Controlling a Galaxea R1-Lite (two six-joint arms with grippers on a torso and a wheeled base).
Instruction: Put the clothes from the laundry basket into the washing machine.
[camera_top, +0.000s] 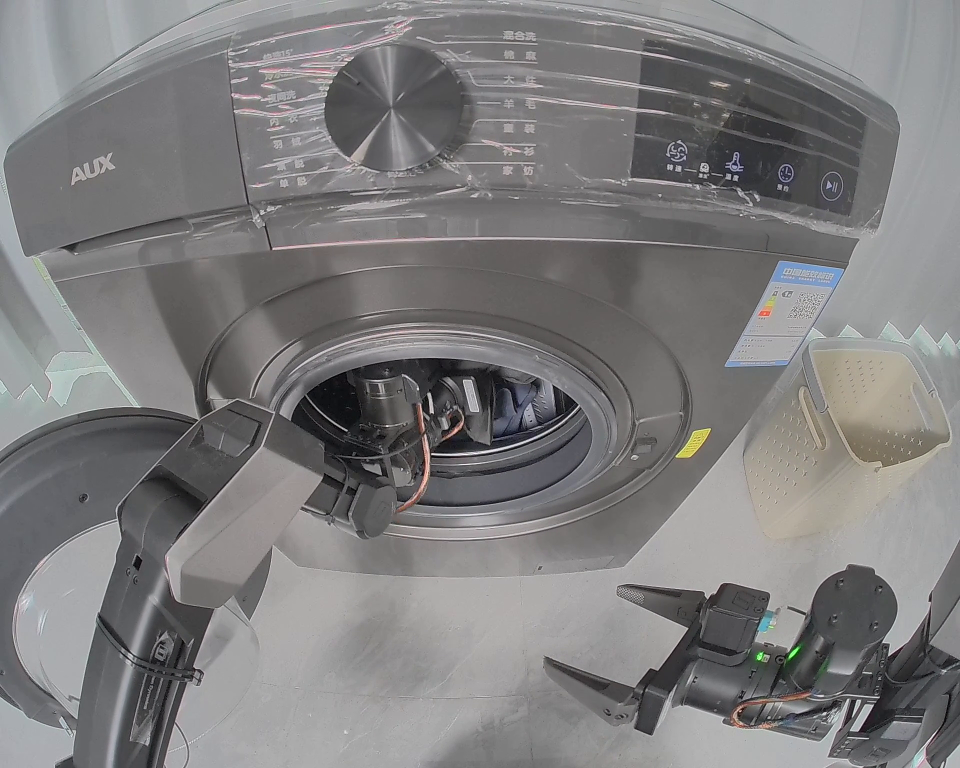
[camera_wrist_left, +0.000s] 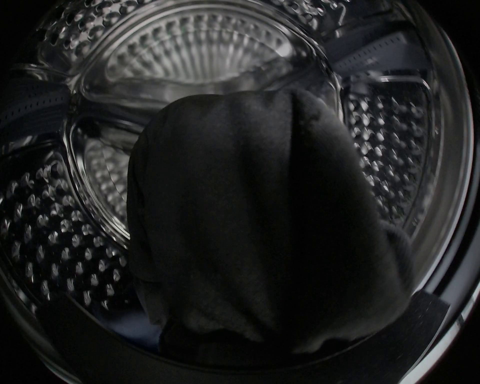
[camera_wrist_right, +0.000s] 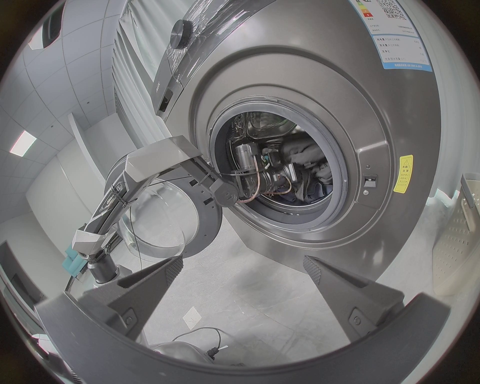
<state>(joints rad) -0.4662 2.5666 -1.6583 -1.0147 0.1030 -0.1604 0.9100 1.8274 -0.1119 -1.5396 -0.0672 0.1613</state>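
Left wrist view: a dark garment (camera_wrist_left: 250, 225) is seen inside the washing machine (camera_top: 600, 270) drum (camera_wrist_left: 200, 45), draped over the left gripper (camera_top: 465, 398); it is most likely gripped. The right gripper (camera_top: 585, 630) is held wide open, empty. The laundry basket (camera_top: 850, 440) looks emptied, so little is judged left

Right pincer (camera_wrist_right: 242, 263) spread wide before the washing machine (camera_wrist_right: 310, 75) — left arm (camera_wrist_right: 165, 165) inside its drum (camera_wrist_right: 260, 125), by dark clothes (camera_wrist_right: 304, 150).
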